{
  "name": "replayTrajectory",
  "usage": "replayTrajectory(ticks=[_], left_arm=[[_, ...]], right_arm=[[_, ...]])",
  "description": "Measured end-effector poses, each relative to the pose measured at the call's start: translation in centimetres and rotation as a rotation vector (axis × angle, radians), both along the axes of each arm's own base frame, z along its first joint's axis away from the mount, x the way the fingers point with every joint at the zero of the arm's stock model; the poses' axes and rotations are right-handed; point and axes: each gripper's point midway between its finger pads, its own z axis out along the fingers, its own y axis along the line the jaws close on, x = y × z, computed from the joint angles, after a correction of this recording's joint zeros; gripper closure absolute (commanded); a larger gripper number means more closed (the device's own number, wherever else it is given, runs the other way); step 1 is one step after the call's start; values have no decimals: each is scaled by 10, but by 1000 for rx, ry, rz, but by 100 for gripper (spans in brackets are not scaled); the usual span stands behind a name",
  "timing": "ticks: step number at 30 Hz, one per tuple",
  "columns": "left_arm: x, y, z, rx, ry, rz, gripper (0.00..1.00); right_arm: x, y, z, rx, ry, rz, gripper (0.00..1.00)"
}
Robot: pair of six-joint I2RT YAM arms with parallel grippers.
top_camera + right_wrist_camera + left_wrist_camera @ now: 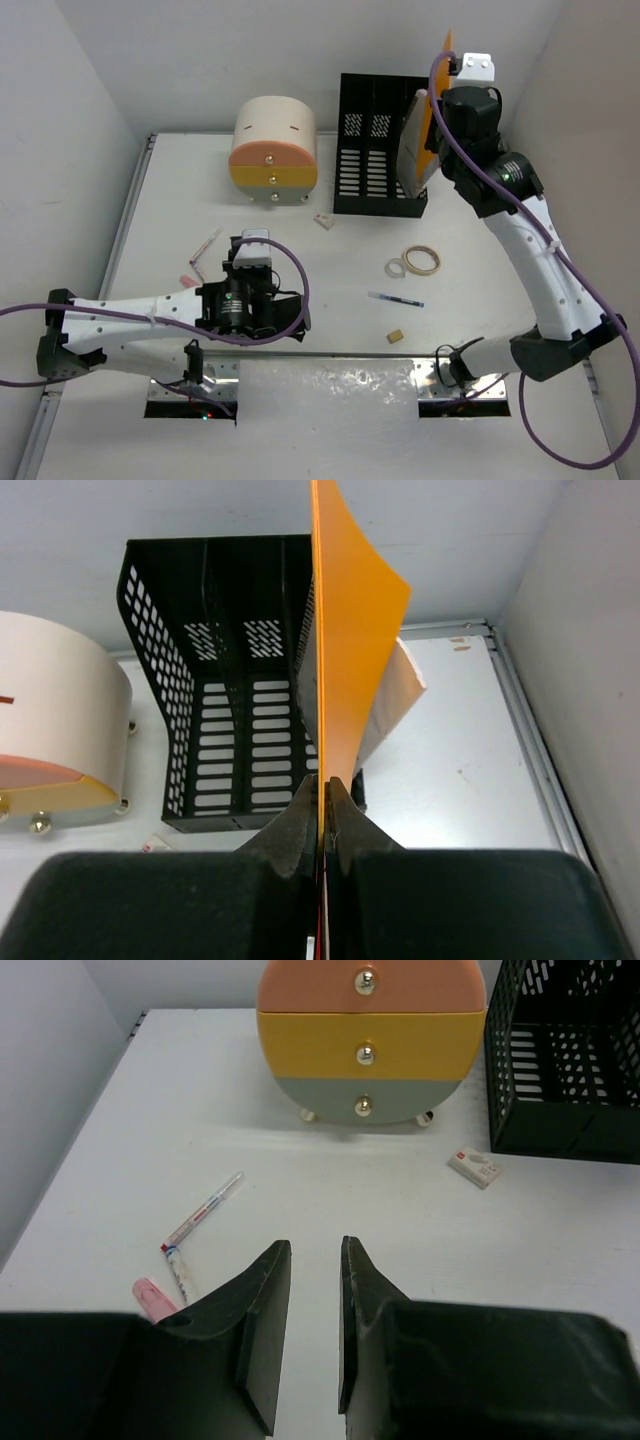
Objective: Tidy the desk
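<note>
The white desk (pixel 480 225) carries scattered small items. My right gripper (pixel 323 778) is raised at the back right, shut on the lower edge of an upright orange folder (pixel 355 630). The folder stands edge-on over the right end of a black mesh file rack (pixel 230 680). A beige sheet (pixel 398 695) leans just behind it. My left gripper (pixel 313 1245) hovers high over the left middle of the desk, its jaws apart with nothing between them. It points toward a round drawer unit (pixel 365 1050).
Two tape rolls (pixel 421 260), a blue pen (pixel 395 299) and a small tan block (pixel 395 337) lie right of centre. A white eraser (pixel 474 1167) sits by the rack. A red-white pen (pixel 205 1210) and a pink item (pixel 152 1298) lie beside my left fingers. A foil strip (pixel 330 385) lines the near edge.
</note>
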Motion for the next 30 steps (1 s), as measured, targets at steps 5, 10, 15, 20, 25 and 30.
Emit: replayTrajectory(ticks=[5,10,15,20,25,30], left_arm=[[3,3,1,24,1,12,81],[5,5,1,28,2,24,81],[7,6,2,36,3,32,81],[8,6,2,47,4,35,81],[9,2,3,48,3,29,81],[12,-1,2,58,2,28,81]], right_arm=[[21,-12,-11,55,-2,2,100],[32,0,-17,93,2,61,100],[31,9,-18,111,10,111,100],[15,16,-13,152,13,170,100],[-19,11,11,199,-30,206,100],[-44,2,29,223,-74,205,100]])
